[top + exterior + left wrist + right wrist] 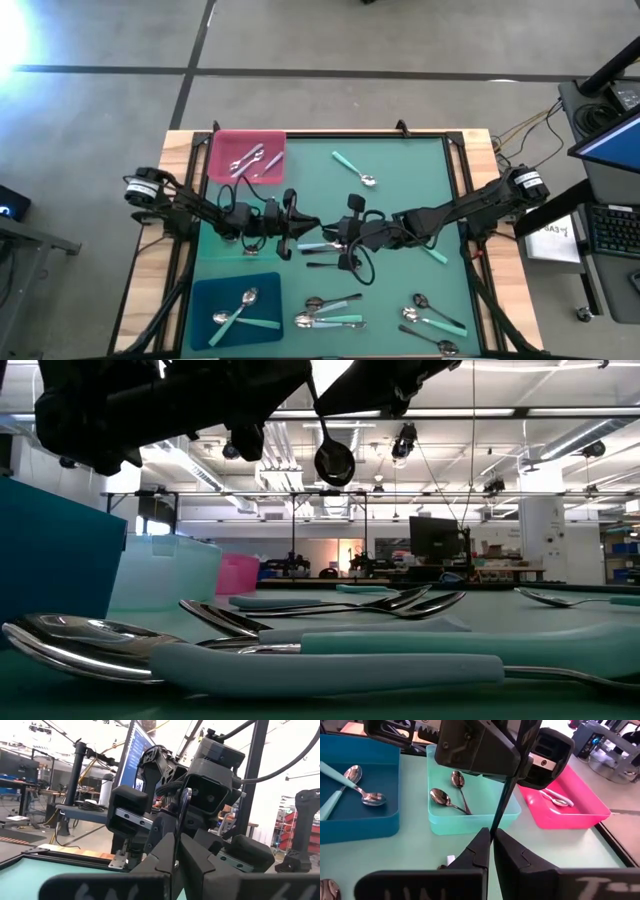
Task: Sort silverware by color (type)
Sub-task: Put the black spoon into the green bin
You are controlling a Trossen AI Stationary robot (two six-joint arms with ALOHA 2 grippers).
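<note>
My two grippers meet over the middle of the green mat, the left gripper [300,228] coming from the left and the right gripper [340,235] from the right. Both are shut on one black-handled spoon of the silverware. In the low view its shiny bowl [334,460] hangs below them, high above the table. The left wrist view shows the thin handle [183,815] rising from my left fingers in front of the right gripper. In the right wrist view the handle [507,790] rises in front of the left gripper. My left gripper [176,840] pinches the spoon's black handle [178,851] between its two fingers, coming about level from the table's left and lying across it. The spoon stands nearly upright, bowl down, clear of the table. My right gripper [491,836] pinches the same black handle [495,822] between its two fingers, coming from the table's right and slanting slightly down, across the handle. Its fingers hide the handle below them.
At the left stand a pink tray [247,155] with silver spoons, a green tray [475,815] with two dark-handled spoons and a blue tray [235,305] with teal-handled spoons. Loose silverware lies at the far middle [352,168], under the grippers [325,255] and along the near edge [330,312].
</note>
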